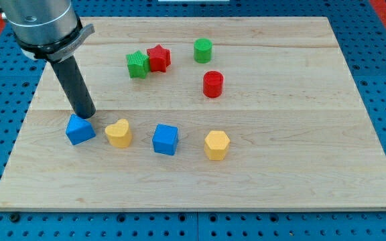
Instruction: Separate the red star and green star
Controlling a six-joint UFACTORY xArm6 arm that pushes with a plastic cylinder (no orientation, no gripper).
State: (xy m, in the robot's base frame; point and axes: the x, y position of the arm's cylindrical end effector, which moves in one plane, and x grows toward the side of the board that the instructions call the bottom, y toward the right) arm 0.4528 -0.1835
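Note:
The red star (159, 57) and the green star (137, 64) lie touching each other near the view's top middle, green to the left of red. My tip (86, 116) rests on the board at the left, right behind the blue block (80, 129), well below and left of the two stars.
A green cylinder (203, 50) and a red cylinder (213, 84) stand right of the stars. Along the lower row lie a yellow heart (118, 132), a blue cube (165, 139) and a yellow hexagon (216, 144). The wooden board (300, 120) ends at blue pegboard.

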